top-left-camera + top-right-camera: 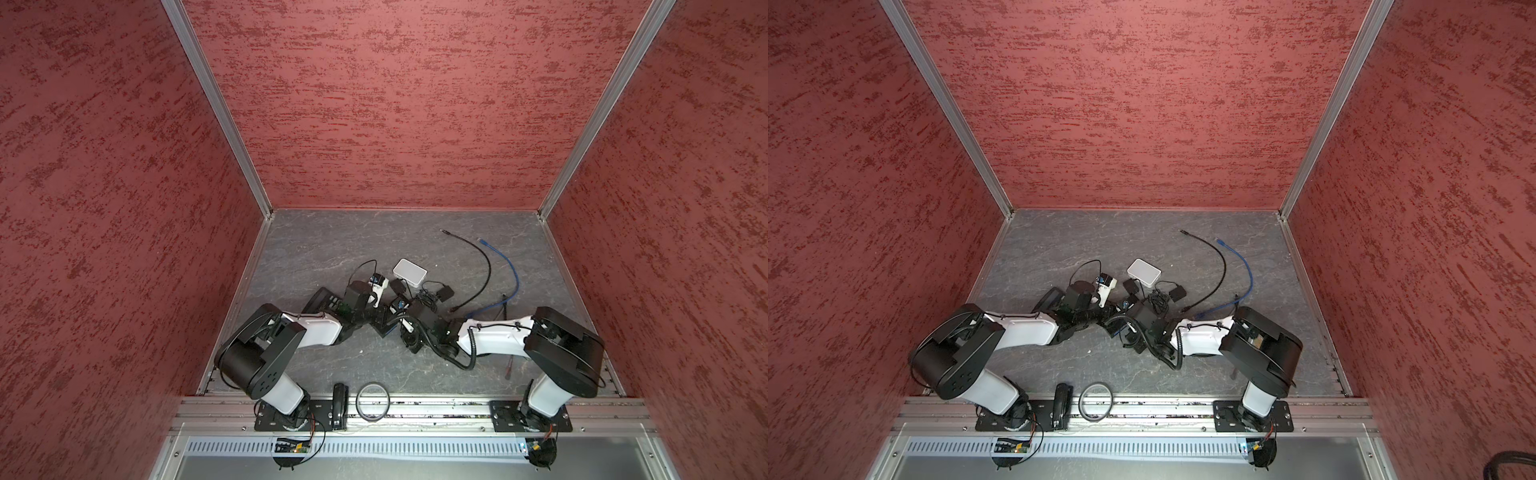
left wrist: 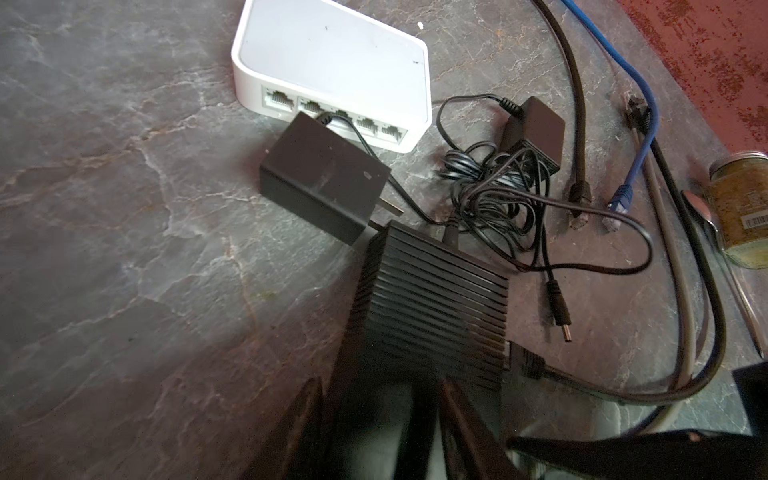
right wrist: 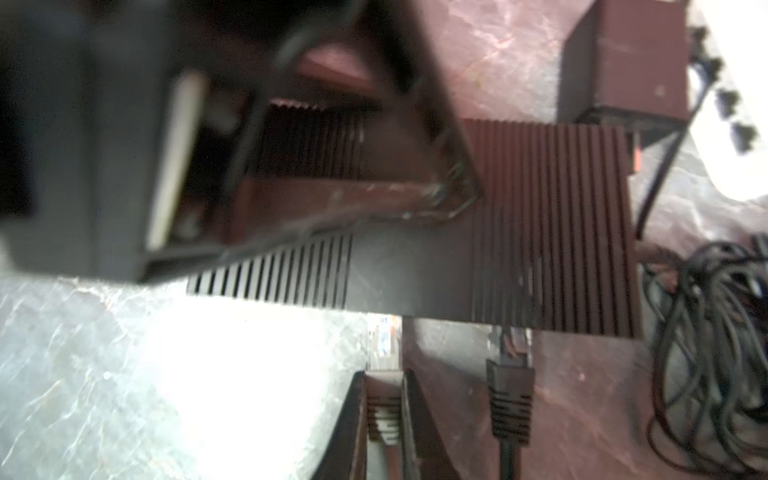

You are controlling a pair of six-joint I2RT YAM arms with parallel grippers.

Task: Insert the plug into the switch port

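A: So, what is the right end effector (image 3: 384, 376) doing?

B: Its fingers are pressed together on the boot of the plug (image 3: 384, 343), pinching it. The plug's clear tip points straight ahead of the fingertips and meets the side edge of the black switch (image 3: 552, 224). I cannot tell whether it sits inside a port, because that spot is blurred.

A: And the left end effector (image 2: 382, 388)?

B: It is half spread, with its fingers over the top of the black switch, not clamping it. The ribbed top runs away from the fingertips.

A: Is anything else in that side of the switch?

B: Yes, a second plug (image 3: 510, 399) on a black cable runs into the same side, just beside the pinched one.

A: What lies beyond the left end effector?

B: Just past the switch's far end lies a black power adapter (image 2: 320, 178). It sits right in front of the port face of a white switch (image 2: 332, 62), which is farther ahead. Off to one side is a tangled cord (image 2: 498, 195), then a blue cable (image 2: 621, 197) lying loose on the table (image 2: 104, 208).
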